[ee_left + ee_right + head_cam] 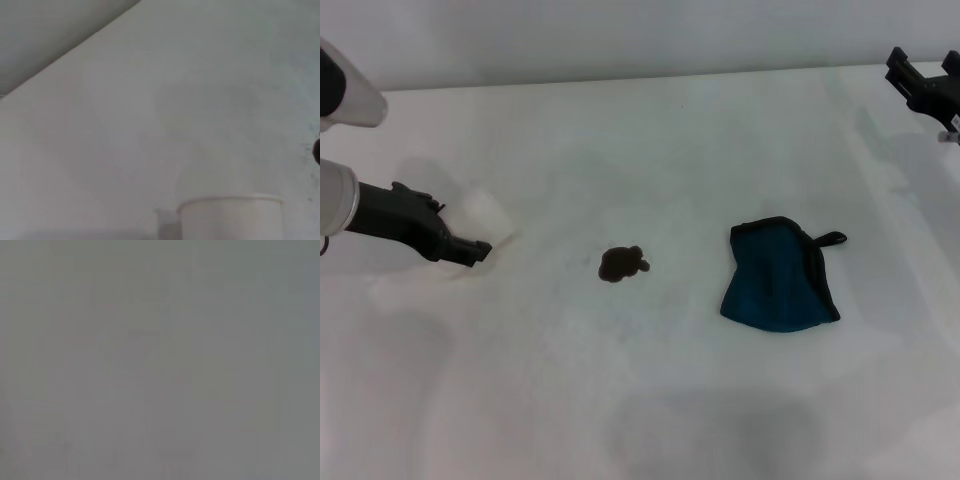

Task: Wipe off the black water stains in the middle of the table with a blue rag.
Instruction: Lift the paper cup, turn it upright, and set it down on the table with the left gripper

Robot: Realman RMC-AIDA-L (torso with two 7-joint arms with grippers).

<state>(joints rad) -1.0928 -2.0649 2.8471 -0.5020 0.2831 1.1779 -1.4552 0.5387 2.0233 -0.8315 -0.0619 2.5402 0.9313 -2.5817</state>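
Note:
The black water stains [622, 264] are a small dark lobed blotch in the middle of the white table [650, 400]. The blue rag [780, 278] lies flat to the right of the blotch, with black edging and a small loop at its far right corner. My left gripper [470, 248] is low over the table at the left, well left of the blotch, right beside a white paper cup. My right gripper [926, 86] hangs at the far right edge, beyond the rag and away from it. The right wrist view shows only plain grey.
A white paper cup [483, 213] lies on its side at the left by my left gripper; its rim shows close in the left wrist view [230, 216]. The table's far edge meets a pale wall [620, 40].

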